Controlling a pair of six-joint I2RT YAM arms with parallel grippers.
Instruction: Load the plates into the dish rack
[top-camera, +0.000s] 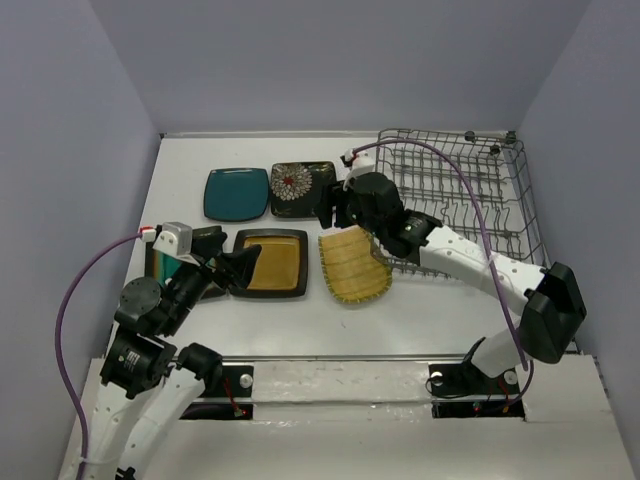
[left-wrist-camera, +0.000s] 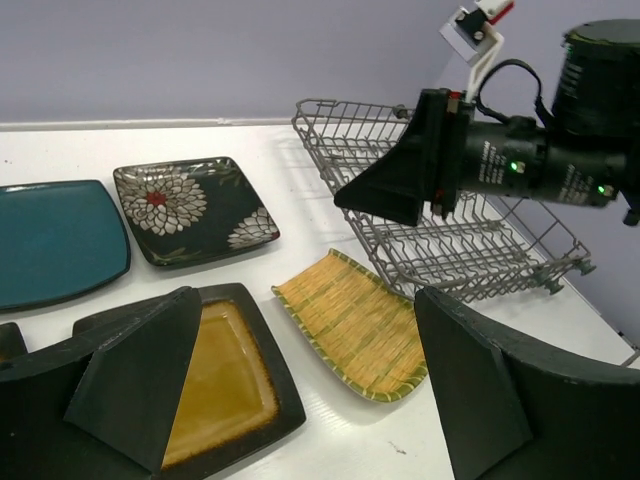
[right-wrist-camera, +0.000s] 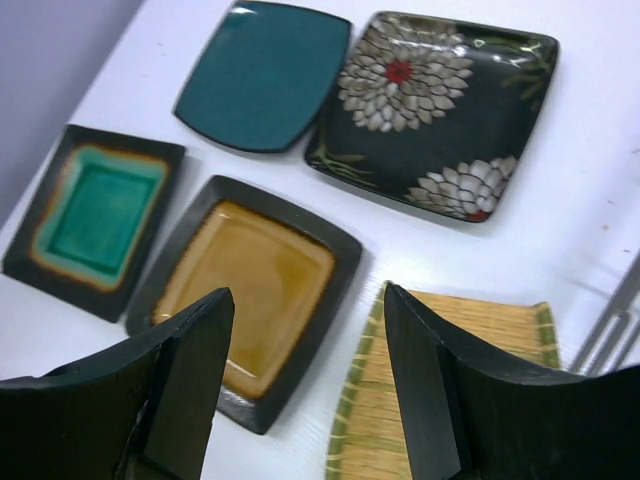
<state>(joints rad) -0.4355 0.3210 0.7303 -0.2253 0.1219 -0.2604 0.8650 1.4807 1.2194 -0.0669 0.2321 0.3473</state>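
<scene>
Five plates lie flat on the white table: plain teal (top-camera: 236, 193), black with white flower (top-camera: 302, 188), dark-rimmed mustard (top-camera: 271, 263), yellow ribbed (top-camera: 354, 265), and dark-rimmed teal (top-camera: 165, 265), which is partly hidden by my left arm. The grey wire dish rack (top-camera: 460, 195) stands at the far right and holds no plates. My left gripper (top-camera: 240, 268) is open and empty over the mustard plate's (left-wrist-camera: 215, 375) left side. My right gripper (right-wrist-camera: 308, 295) is open and empty, hovering above the right edge of the black plate with white flower.
The yellow ribbed plate's right edge lies next to the rack's front corner (left-wrist-camera: 450, 220). Grey walls close in the table on the left, back and right. My right arm (top-camera: 470, 262) stretches along the rack's near side.
</scene>
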